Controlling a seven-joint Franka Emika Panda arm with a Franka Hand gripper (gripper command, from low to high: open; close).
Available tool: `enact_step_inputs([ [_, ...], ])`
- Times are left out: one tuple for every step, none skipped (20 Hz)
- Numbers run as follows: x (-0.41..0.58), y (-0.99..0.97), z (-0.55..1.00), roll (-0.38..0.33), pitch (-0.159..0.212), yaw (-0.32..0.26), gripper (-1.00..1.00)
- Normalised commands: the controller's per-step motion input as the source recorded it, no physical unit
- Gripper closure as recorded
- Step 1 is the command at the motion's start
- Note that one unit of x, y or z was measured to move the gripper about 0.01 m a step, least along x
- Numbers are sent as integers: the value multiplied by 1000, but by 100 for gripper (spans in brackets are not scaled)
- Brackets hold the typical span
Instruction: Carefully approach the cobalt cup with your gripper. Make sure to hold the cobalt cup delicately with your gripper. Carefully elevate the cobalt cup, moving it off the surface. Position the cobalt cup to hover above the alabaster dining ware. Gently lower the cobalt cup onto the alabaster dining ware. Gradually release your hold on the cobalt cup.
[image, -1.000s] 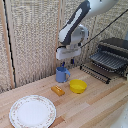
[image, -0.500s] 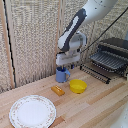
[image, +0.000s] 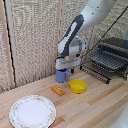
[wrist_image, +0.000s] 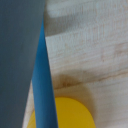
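Cup (image: 61, 76): blue cylinder, matte, standing upright on the wooden tabletop toward the back edge, near the woven screen. Handle not discernible.

Left to right on the table:
- plate (image: 32, 110): big round flat white disc, brownish speckled rim band, nothing on it, near the front-left corner, well apart from the cup.
- block (image: 58, 90): small orange-yellow oblong, lying flat between plate and bowl, just in front of the cup.
- gripper (image: 62, 70): light boxy block on the white-grey arm, down over the cup top. Fingers spread, not pinching the cup.
- bowl (image: 78, 86): shallow, round, yellow, smooth, looks empty, just beside the cup on the exterior view's right.
- rack (image: 109, 61): dark wire rack with tray, at the right edge.

Wrist view: blue cup wall (wrist_image: 44, 95) close up, yellow bowl (wrist_image: 65, 113) behind it, pale wood grain (wrist_image: 90, 45).
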Motion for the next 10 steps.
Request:
enact_step_inputs([
  [0, 89, -86, 0, -5, -9, 100],
  [0, 100, -69, -1, -9, -6, 100],
  [0, 69, -17, 0, -19, -9, 100],
  [-6, 60, 0, 0, -41, -11, 100],
  [-31, 106, 0, -3, -81, -15, 100],
  [-49, 106, 34, 0, -109, -63, 100],
  [-37, 103, 86, 0, -97, -85, 100],
  [-31, 137, 131, 0, -86, -110, 100],
  [-14, 151, 174, 0, -63, -122, 100],
  [0, 37, 180, 0, -36, -128, 100],
])
